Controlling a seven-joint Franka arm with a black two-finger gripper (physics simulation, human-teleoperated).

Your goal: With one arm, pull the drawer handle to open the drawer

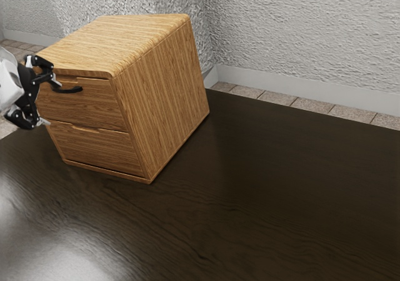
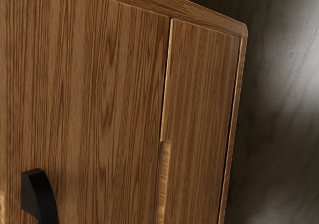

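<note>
Wooden cabinet (image 1: pixel 159 84) on dark table (image 1: pixel 269 200), black handle (image 1: pixel 67 89) on upper drawer (image 1: pixel 90 109), fingers (image 1: pixel 40 69) spread wide beside it, empty

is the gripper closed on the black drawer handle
No, the gripper is open, its fingers wide apart above and below the end of the black handle, not clamping it.

Black handle (image 2: pixel 39 196) on wooden drawer front (image 2: pixel 89 99); dark table (image 2: pixel 284 109) beside.

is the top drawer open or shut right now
Shut: the top drawer front lies flush with the lower drawer and the cabinet edge, with no gap behind it.
</note>
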